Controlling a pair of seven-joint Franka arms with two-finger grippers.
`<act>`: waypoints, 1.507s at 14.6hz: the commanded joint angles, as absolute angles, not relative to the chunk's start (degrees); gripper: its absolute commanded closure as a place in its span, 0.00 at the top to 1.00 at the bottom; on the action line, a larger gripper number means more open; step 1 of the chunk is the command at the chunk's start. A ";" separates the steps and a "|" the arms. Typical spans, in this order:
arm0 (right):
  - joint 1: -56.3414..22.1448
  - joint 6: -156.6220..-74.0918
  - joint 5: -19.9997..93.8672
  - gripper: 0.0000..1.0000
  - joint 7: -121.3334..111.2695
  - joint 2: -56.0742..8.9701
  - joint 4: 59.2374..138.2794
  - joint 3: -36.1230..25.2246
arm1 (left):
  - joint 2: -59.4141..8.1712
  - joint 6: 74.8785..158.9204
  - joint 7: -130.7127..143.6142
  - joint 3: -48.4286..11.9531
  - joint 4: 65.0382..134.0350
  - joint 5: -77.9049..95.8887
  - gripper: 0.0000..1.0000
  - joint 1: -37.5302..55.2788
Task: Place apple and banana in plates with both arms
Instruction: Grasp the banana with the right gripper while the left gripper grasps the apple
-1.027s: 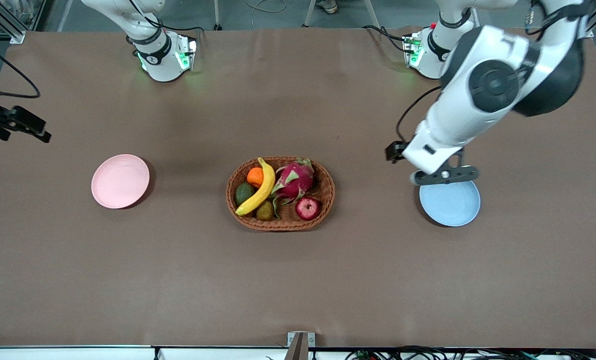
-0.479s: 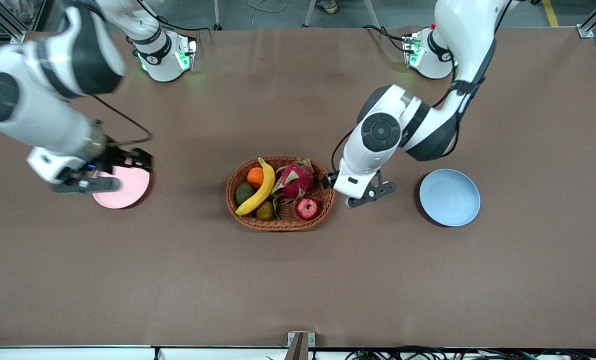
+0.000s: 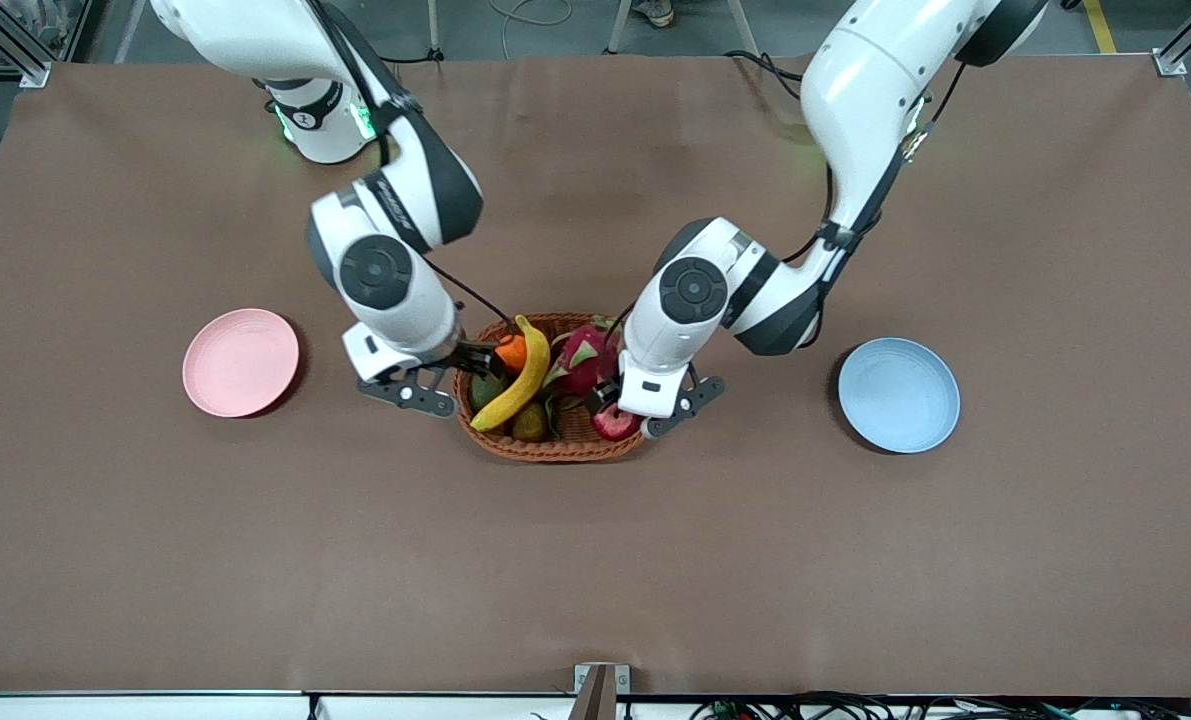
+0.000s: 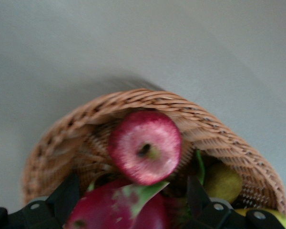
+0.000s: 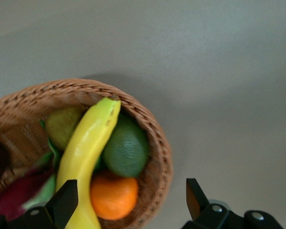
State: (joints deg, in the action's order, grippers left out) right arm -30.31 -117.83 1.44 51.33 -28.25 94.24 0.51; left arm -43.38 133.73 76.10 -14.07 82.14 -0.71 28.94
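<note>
Nearest the front camera the table (image 3: pixel 595 560) lies bare and brown, with wide open room on every side of the work.

Next in is the basket (image 3: pixel 555 447) at mid-table. The apple (image 3: pixel 613 422) sits in its near corner toward the left arm's end. The banana (image 3: pixel 517 382) lies across the other fruit toward the right arm's end. Neither has been lifted, so both placements remain to be done.

The left gripper (image 3: pixel 623 405) hangs over the apple corner. In the left wrist view its jaws stand wide apart, with the apple (image 4: pixel 145 147) between their lines and nothing held. The dragon fruit (image 3: pixel 585 357) lies just beside the apple. In my judgement the basket rim and that fruit leave a tight descent.

The right gripper (image 3: pixel 455 372) is over the basket's rim at the banana end. Its jaws are also wide and empty. In the right wrist view the banana (image 5: pixel 86 153) is toward one finger rather than centred.

The pink plate (image 3: pixel 240 362) and blue plate (image 3: pixel 898 394) sit well apart from the basket, one toward each arm's end. Both are empty, with clear table between them and the basket.
</note>
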 commanded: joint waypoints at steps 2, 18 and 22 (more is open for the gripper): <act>-31.82 -116.98 1.58 1.00 60.27 -35.93 86.32 0.00 | -46.84 137.45 78.84 -13.54 79.80 -1.67 1.00 29.88; -32.34 -121.82 8.61 0.61 63.55 -41.48 84.38 0.00 | -44.31 134.50 79.10 -12.66 80.07 -2.55 0.14 29.62; -32.17 -121.82 8.61 0.50 62.84 -41.75 84.29 0.00 | -36.76 126.23 77.70 -12.57 80.33 -2.72 0.13 26.03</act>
State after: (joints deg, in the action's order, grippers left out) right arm -31.83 -121.66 8.02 62.81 -40.53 85.12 0.43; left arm -42.11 130.83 77.68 -12.65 78.77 -1.26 28.13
